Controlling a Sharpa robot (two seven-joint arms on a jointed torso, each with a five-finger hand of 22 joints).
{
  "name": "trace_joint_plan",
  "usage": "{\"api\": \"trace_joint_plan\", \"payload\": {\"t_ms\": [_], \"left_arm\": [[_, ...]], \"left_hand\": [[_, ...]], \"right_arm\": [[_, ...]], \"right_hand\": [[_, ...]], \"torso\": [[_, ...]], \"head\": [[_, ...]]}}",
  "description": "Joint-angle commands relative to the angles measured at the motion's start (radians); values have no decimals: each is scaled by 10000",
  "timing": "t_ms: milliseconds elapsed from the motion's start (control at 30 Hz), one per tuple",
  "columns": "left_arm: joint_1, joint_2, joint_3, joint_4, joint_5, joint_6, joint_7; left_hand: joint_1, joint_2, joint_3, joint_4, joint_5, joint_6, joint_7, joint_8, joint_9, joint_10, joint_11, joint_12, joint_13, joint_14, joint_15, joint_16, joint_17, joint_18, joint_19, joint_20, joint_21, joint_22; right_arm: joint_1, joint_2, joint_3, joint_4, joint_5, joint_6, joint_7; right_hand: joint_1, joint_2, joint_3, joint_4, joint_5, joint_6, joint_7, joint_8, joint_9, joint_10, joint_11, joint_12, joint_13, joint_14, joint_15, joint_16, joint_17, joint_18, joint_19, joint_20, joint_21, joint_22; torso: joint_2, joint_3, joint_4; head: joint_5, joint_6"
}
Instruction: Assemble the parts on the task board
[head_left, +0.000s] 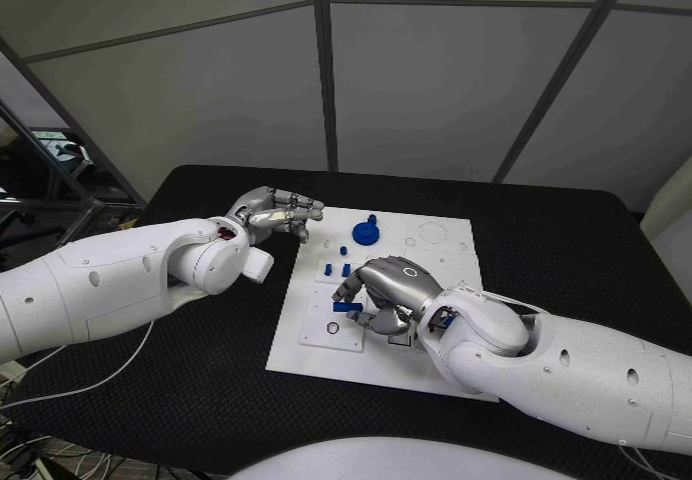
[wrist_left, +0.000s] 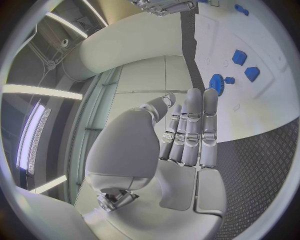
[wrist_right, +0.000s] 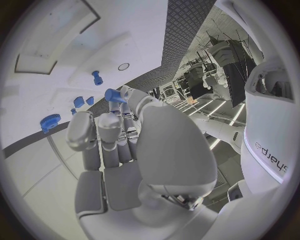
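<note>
My bench (head_left: 231, 400) is black with a fine woven-looking surface, and its far edge curves round in front of the wall. Behind it I look onto pale grey wall panels (head_left: 433, 80) parted by dark upright frame strips (head_left: 326, 90), with one more dark strip slanting across the upper left corner. Off to my left stands a dark metal frame (head_left: 58, 190) with some equipment on it, and long bright light strips (wrist_left: 44, 92) glow over on that side.
</note>
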Motion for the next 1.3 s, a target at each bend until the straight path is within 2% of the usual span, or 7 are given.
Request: {"api": "trace_joint_plan", "payload": {"t_ms": [33,200,333,700,933,1100,1300], "left_arm": [[-27,-88,7,131,-199,415,-197],[-88,-294,6,338,-516,564,-355],[-178,-567,5,619,-1111,744,-729],[-605,-1276,1,1551,-2788,1358,-1862],[-739,-1405,0,1965,-3310,1338,-2251],[-815,-1388,0,2199,-3463,1211,-2537],[-862,-1341,0,2369,-3513,1086,-2699]], "left_hand": [[-121,6,-107,19,19,-10,-41,42,12,9,-25,73,8,50,11,55,-24,70,81,31,-65,-29],[-199,-58,-297,62,14,-36,-65,64,9,55,-49,161,31,69,7,105,-63,70,133,34,-146,-112],[-286,-105,-740,134,9,117,-141,304,68,209,-137,501,167,104,-35,226,-106,81,249,10,-318,-288],[-377,-239,-1594,261,9,-197,-125,454,47,-160,-96,838,320,70,-1,355,-192,58,438,40,-643,-608],[-326,-161,-2140,358,17,-210,-175,702,84,-217,-140,1253,493,58,-24,435,-272,64,583,36,-840,-809],[-328,-86,-2537,485,21,-327,-148,901,107,-416,-123,1563,630,71,-15,492,-328,55,691,33,-961,-937],[-210,18,-2938,595,36,-695,-37,957,46,-881,-20,1697,660,45,60,528,-406,48,777,84,-1094,-1070]], "right_arm": [[15,-33,8,25,44,-181,16],[16,-123,8,10,55,-205,-20],[16,-207,10,27,59,-291,-62],[16,-398,15,173,117,-659,-116],[15,-488,18,230,124,-829,-218],[15,-511,20,290,125,-898,-262],[15,-541,22,391,126,-1021,-272]], "right_hand": [[-58,11,49,11,56,94,9,56,13,507,-446,38,-16,52,-13,51,9,-140,45,12,62,7],[-66,2,50,7,61,96,9,56,12,512,-446,27,-17,53,-12,48,0,-140,46,12,64,8],[-68,0,51,6,62,96,9,56,12,514,-446,24,-17,56,-12,57,21,-145,60,12,76,25],[-104,-38,75,-22,72,24,22,10,-10,582,-444,-33,-13,79,-13,95,82,-169,148,11,153,124],[-111,-45,86,-30,71,4,26,-2,-15,593,-441,-56,-15,84,-11,104,97,-171,154,12,158,129],[-127,-52,93,-30,75,3,29,-4,-16,595,-436,-83,-18,89,-9,114,114,-177,177,13,179,155],[-144,-54,103,-30,84,11,29,-1,-14,594,-433,-114,-22,95,-6,126,135,-180,188,14,187,166]], "torso": [[4,3,1],[2,-2,11],[10,8,10],[-2,3,27],[15,2,-21],[7,-4,16],[11,-3,10]], "head": [[-2,18],[-18,16],[-31,16],[-69,-9],[-46,43],[-80,38],[-73,23]]}}
